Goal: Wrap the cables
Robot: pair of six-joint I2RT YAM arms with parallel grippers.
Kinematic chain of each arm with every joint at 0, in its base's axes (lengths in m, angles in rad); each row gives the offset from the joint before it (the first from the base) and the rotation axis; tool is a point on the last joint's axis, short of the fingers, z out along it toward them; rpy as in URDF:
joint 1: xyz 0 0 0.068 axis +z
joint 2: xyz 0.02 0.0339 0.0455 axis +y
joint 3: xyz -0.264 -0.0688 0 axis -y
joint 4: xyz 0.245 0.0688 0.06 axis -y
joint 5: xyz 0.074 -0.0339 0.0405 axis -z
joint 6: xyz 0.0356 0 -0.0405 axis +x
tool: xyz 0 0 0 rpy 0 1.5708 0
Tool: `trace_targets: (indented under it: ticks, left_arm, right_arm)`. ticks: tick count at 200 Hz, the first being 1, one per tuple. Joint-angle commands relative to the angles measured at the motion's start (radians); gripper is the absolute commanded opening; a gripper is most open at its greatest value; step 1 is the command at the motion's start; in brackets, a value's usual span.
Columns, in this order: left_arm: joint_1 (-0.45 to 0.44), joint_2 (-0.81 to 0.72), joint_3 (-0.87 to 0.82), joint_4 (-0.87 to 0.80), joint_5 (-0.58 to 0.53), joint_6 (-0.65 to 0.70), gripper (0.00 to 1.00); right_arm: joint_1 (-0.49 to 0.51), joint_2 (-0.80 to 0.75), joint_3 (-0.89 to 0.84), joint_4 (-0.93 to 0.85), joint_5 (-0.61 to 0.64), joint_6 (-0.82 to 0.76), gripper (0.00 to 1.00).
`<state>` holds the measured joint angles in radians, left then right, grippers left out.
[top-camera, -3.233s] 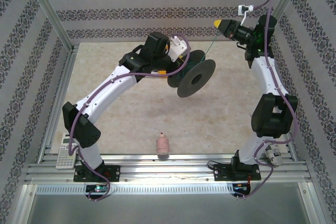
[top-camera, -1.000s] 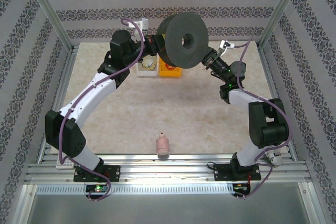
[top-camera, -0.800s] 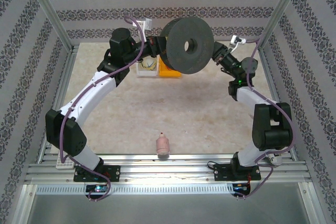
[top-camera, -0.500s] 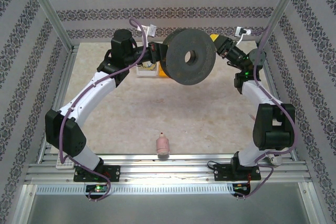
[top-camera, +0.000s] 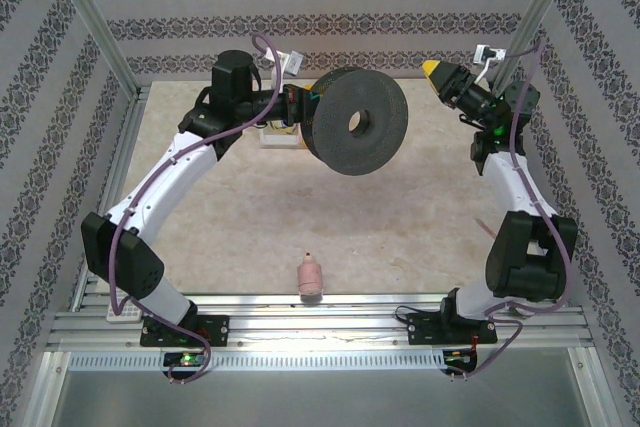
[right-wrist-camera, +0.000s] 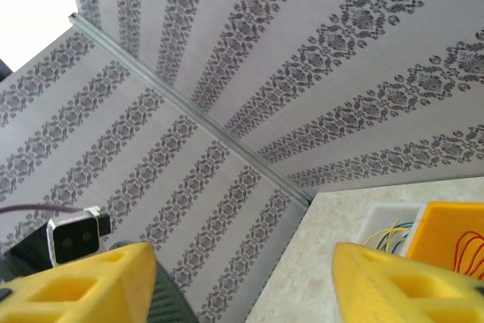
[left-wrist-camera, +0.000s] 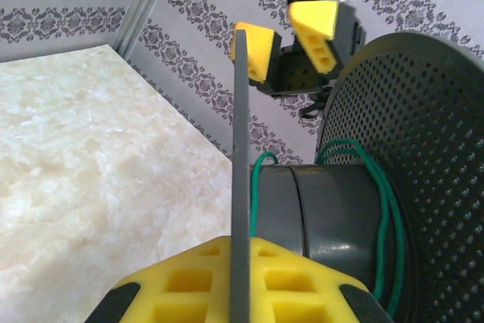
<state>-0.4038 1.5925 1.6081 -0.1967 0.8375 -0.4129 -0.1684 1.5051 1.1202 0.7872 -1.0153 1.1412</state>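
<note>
The left gripper [left-wrist-camera: 240, 256] was clamped on the thin near flange of the black spool [top-camera: 380, 137]. Its yellow fingers pressed against either side of the disc's edge, holding the spool up over the table [top-camera: 260, 217] near the back wall. A green cable [left-wrist-camera: 257, 187] ran in a few loose turns round the spool's grey core, between the two flanges — one strand close to the gripped flange, others against the perforated far flange. The right gripper [top-camera: 440, 74] hung to the spool's right, apart from it, with its jaws spread wide and nothing between them. From the left wrist its two yellow fingertips showed beyond the spool's rim. From the right wrist, thin yellow cables [right-wrist-camera: 389, 234] lay in a white bin [right-wrist-camera: 374, 217] and red-orange cables [right-wrist-camera: 467, 251] in an orange bin [right-wrist-camera: 442, 221] just beside it, both at the back of the table. A small pink object [top-camera: 311, 275] stood near the front edge — well apart from the spool and the bins.
</note>
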Motion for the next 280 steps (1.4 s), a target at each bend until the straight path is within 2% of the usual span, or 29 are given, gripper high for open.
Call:
trace_targets:
  ticks: [1, 14, 26, 48, 80, 95, 107, 133, 188, 280]
  left_arm:
    - [-0.005, -0.003, 0.103, -0.176, -0.084, 0.146, 0.0]
    - [-0.021, 0.017, 0.171, -0.317, -0.217, 0.214, 0.0]
    - [-0.033, 0.041, 0.226, -0.406, -0.335, 0.241, 0.0]
    - [-0.068, 0.098, 0.334, -0.555, -0.497, 0.291, 0.0]
    - [-0.127, 0.241, 0.556, -0.793, -0.679, 0.356, 0.0]
    - [-0.146, 0.303, 0.643, -0.874, -0.738, 0.374, 0.0]
    - [-0.155, 0.34, 0.699, -0.918, -0.764, 0.378, 0.0]
    - [-0.166, 0.38, 0.758, -0.946, -0.777, 0.381, 0.0]
    - [-0.174, 0.469, 0.903, -1.032, -0.776, 0.387, 0.0]
    - [-0.188, 0.494, 0.929, -1.055, -0.779, 0.399, 0.0]
  right_arm:
    - [0.005, -0.06, 0.063, -0.107, -0.076, -0.116, 0.69]
    - [0.023, -0.099, 0.096, -0.26, -0.079, -0.224, 0.73]
    - [0.065, -0.147, 0.157, -0.546, -0.05, -0.447, 0.78]
    - [0.171, -0.204, 0.289, -1.006, 0.078, -0.837, 0.84]
    - [0.267, -0.211, 0.426, -1.304, 0.169, -1.095, 0.87]
    - [0.309, -0.19, 0.502, -1.418, 0.186, -1.162, 0.89]
    - [0.334, -0.177, 0.535, -1.455, 0.187, -1.171, 0.94]
    - [0.387, -0.139, 0.572, -1.537, 0.225, -1.176, 0.97]
    - [0.491, -0.089, 0.553, -1.563, 0.296, -1.139, 0.93]
    - [0.554, -0.035, 0.582, -1.515, 0.39, -1.107, 0.52]
